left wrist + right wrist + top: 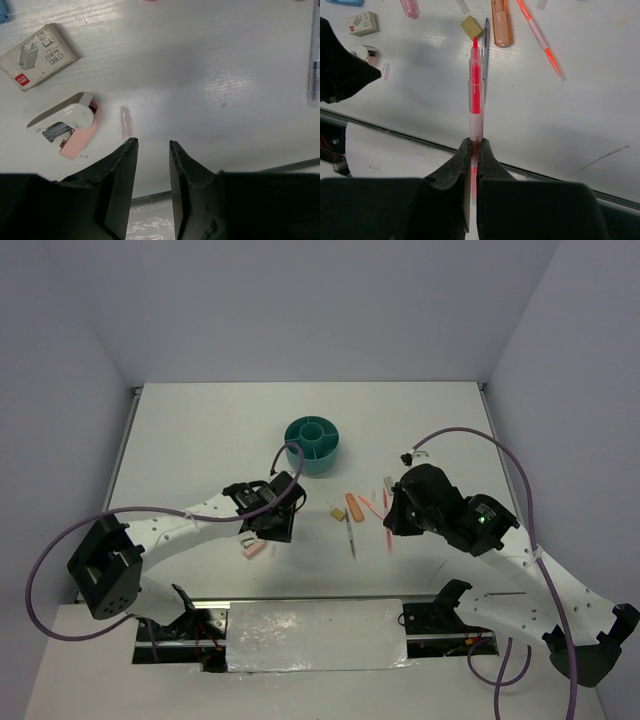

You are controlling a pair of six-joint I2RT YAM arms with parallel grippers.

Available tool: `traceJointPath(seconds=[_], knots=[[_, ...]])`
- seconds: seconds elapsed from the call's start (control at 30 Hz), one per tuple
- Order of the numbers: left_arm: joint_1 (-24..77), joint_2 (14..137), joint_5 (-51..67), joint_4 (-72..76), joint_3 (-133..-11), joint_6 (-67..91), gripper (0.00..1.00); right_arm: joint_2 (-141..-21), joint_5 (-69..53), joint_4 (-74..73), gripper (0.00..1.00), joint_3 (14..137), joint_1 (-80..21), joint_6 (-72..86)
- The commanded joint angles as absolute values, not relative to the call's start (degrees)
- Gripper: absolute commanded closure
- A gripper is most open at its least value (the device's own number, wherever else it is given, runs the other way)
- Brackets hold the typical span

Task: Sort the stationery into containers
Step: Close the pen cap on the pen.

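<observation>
The round teal tub (pixel 312 445) with inner dividers stands at mid-table. My right gripper (pixel 474 142) is shut on a thin pink-red pen (pixel 476 85) and holds it above the table; it also shows in the top view (pixel 393 522). Beyond it lie a tan block (pixel 471 26), an orange capsule (pixel 501 22), a dark pen (pixel 485 50) and another pink pen (pixel 541 40). My left gripper (pixel 152 145) is open and empty, just above the table. A small clear pink cap (pixel 125 121) lies by its left fingertip, and a pink-white stapler (pixel 70 125) further left.
A grey staple box (pixel 39 56) lies beyond the stapler. A pink capsule (pixel 410 7) and a light-blue piece (pixel 345 2) lie at the far left of the right wrist view. The table's front edge and a foil-covered panel (pixel 315 632) are close behind both grippers.
</observation>
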State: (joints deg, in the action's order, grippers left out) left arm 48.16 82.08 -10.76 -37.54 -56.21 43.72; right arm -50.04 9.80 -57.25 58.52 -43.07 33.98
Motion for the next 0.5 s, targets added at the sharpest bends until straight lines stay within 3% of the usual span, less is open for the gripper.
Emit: traceJointPath(seconds=[0.0,0.47], knots=[[48.69,83.58,-14.14,-35.07,-53.62,46.57,0.55,-49.22,8.79,-54.93,1.0,58.45,-42.89,32.87],[48.6,86.65,-17.48,-33.31,-49.92,47.2,0.53,-49.83,6.77,-54.05,1.0,58.8,-42.98,33.13]])
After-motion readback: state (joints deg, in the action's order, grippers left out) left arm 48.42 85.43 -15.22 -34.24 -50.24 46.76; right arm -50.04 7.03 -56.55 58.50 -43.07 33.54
